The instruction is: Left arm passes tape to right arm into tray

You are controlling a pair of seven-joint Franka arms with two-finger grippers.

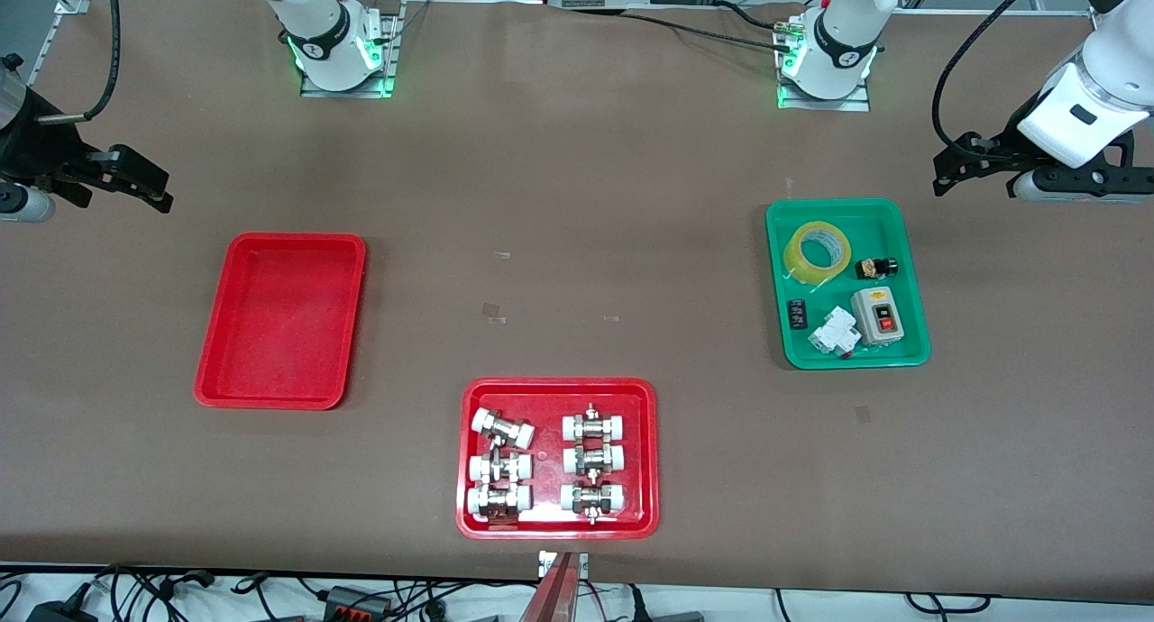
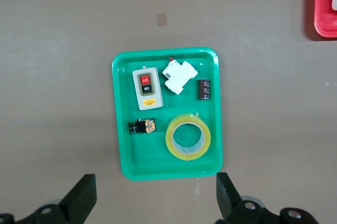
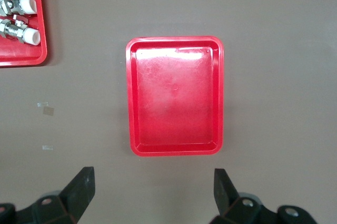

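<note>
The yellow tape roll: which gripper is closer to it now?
Left. The left gripper hangs open just off the green tray holding the tape roll. The right gripper, open, is up at the right arm's end, near the empty red tray.

- The left gripper hangs over the counter's left-arm end, jaws wide apart, empty.
- The right gripper hangs at the other end, jaws spread, empty.
</note>
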